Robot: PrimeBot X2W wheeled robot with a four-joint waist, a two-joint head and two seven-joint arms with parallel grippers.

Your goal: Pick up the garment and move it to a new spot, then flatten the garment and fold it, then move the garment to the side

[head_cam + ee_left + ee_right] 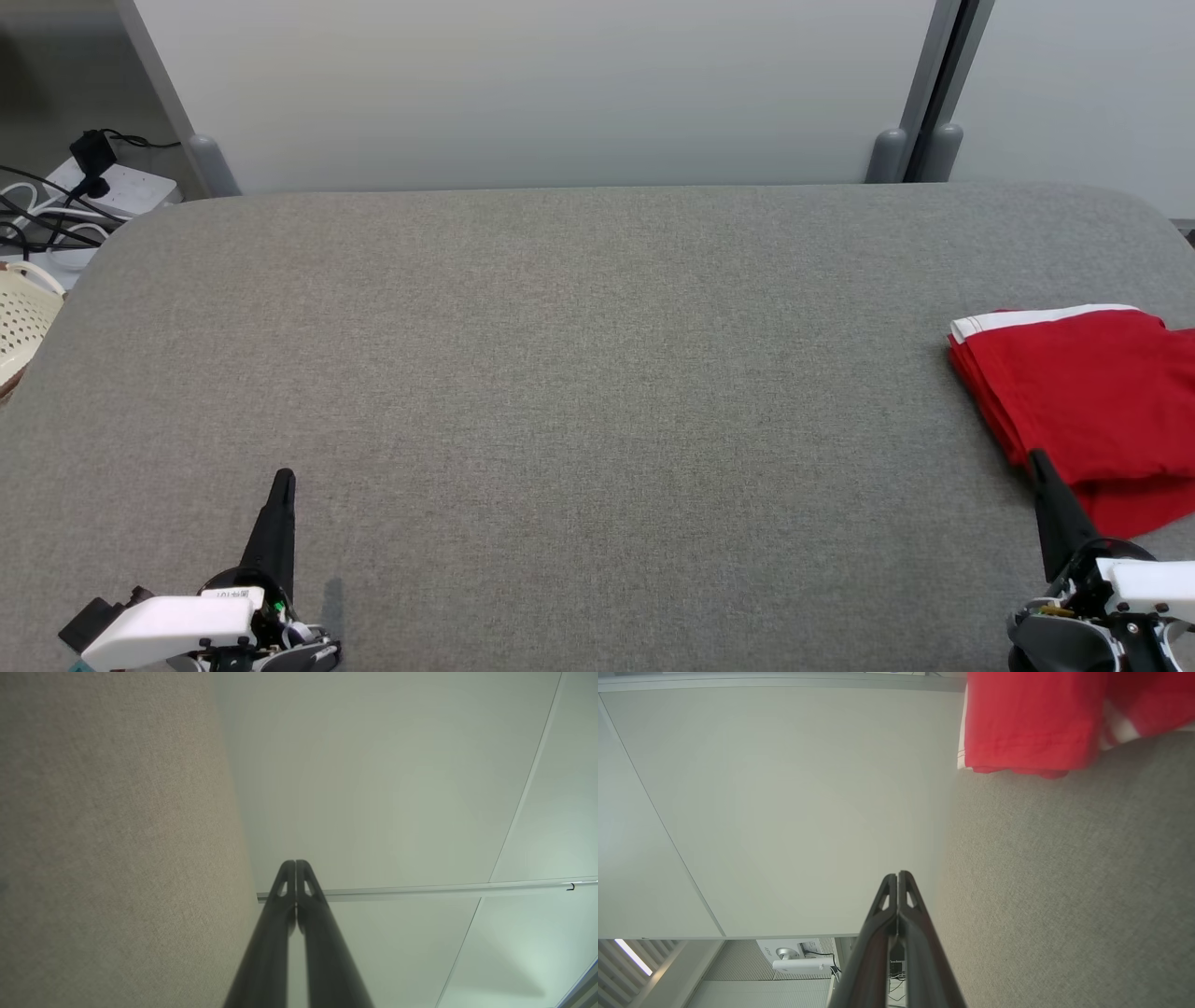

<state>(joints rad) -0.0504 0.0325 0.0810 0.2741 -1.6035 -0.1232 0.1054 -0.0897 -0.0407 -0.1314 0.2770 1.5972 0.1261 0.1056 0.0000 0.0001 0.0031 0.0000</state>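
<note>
The garment is red with a white band, folded flat at the right edge of the grey table. My right gripper is shut and empty at the lower right, its tip over the garment's near left corner; whether it touches the cloth I cannot tell. In the right wrist view the shut fingers point past the table edge, with the garment at the upper right. My left gripper is shut and empty at the lower left, above bare table. Its fingertips are pressed together in the left wrist view.
A pale panel wall stands behind the table. A cream perforated basket sits off the table's left edge, with a power strip and cables behind it.
</note>
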